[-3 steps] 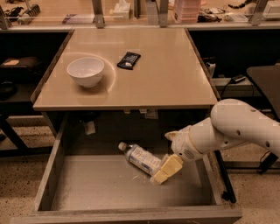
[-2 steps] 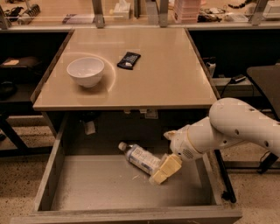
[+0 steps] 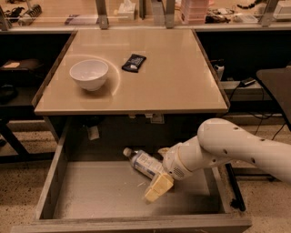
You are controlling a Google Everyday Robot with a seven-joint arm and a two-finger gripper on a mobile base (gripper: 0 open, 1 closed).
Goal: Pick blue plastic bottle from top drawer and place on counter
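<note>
The blue plastic bottle point(image 3: 142, 163), clear with a white cap and a pale label, lies on its side on the scuffed bottom of the open top drawer point(image 3: 104, 193), cap pointing to the back left. My gripper point(image 3: 160, 169), on the white arm coming in from the right, is down inside the drawer at the bottle's bottom end. One beige finger point(image 3: 158, 188) is in front of the bottle and the other point(image 3: 163, 150) behind it, so the open jaws straddle it. The beige counter point(image 3: 173, 77) is above the drawer.
A white bowl point(image 3: 89, 74) and a small black packet point(image 3: 133, 62) sit on the counter's left half. A cluttered shelf with metal posts point(image 3: 136, 11) runs behind it. The drawer's side walls point(image 3: 50, 175) and front wall hem the gripper in.
The gripper has moved a little to the left and down, so its fingers reach further along the bottle. The bottle has not moved.
</note>
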